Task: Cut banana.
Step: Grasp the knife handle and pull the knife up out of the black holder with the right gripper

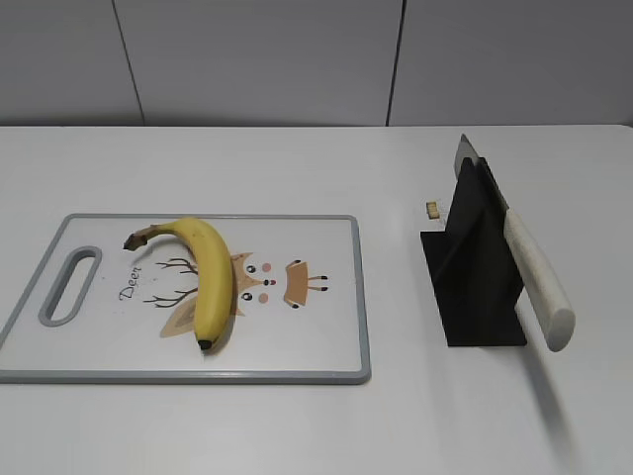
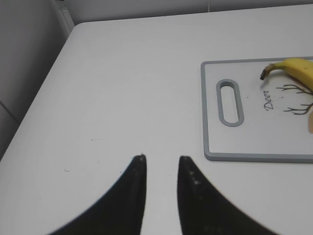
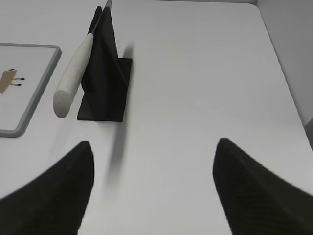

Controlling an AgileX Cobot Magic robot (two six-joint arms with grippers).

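From the front, the banana (image 1: 210,282) lies whole on the cutting board (image 1: 326,336) at the left of the white surface (image 1: 297,426). To the right, a knife (image 1: 534,277) rests in a black stand (image 1: 475,287), most of its blade hidden. No arm shows here.

The left wrist view cuts off the banana at the right edge. The left hand (image 2: 161,159) hovers over bare surface, fingers narrowly parted, holding nothing.

The right wrist view shows the right hand (image 3: 154,147) spread wide, empty, near the stand.

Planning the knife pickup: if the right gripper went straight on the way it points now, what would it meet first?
Probably nothing: the right gripper faces bare table. The knife in its black stand sits left of that line, though depth is unclear.
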